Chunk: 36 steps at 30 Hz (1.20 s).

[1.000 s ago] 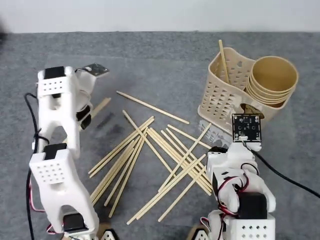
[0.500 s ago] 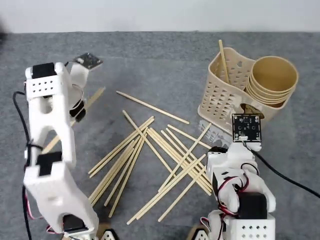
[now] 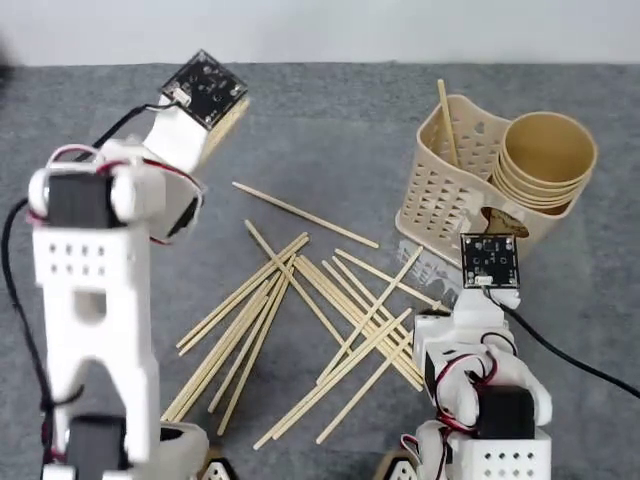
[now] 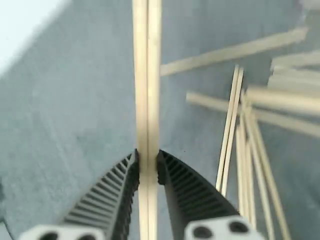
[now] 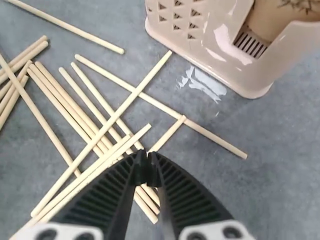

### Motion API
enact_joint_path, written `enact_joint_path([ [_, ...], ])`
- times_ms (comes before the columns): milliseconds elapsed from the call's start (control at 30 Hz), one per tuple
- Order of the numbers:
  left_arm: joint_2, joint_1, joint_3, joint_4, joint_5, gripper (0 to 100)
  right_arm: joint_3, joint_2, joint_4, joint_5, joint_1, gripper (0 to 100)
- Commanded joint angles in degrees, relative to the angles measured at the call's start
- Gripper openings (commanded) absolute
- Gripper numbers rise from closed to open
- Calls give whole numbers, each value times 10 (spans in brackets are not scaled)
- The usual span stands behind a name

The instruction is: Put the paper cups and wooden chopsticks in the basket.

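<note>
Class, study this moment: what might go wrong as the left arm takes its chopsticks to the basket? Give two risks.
1. The left gripper pinches the chopsticks with a long length sticking out, so they may pivot or slip on the way.
2. The cups fill much of the basket, leaving a narrow slot; the sticks could strike the rim or tip out.

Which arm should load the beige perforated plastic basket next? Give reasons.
Left, probably. The left gripper is shut on a pair of pale wooden chopsticks. The right gripper, though nearer the beige perforated plastic basket, is shut on nothing above the loose chopsticks.
</note>
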Motion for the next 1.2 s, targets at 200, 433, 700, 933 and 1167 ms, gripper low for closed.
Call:
enact_joint_path([
  [200,-89,129,2,-175,145,12,-39,-6,13,0,-1,9],
  [433,-90,201,122,-425,184,12,-35,-6,14,-1,0,9],
  [700,-89,248,276,-789,185,12,-34,-6,13,-1,0,9],
  [933,-65,265,306,-944,275,12,-34,-6,8,-1,0,9],
  [1167,74,277,199,-951,327,12,-34,-6,9,-3,0,9],
])
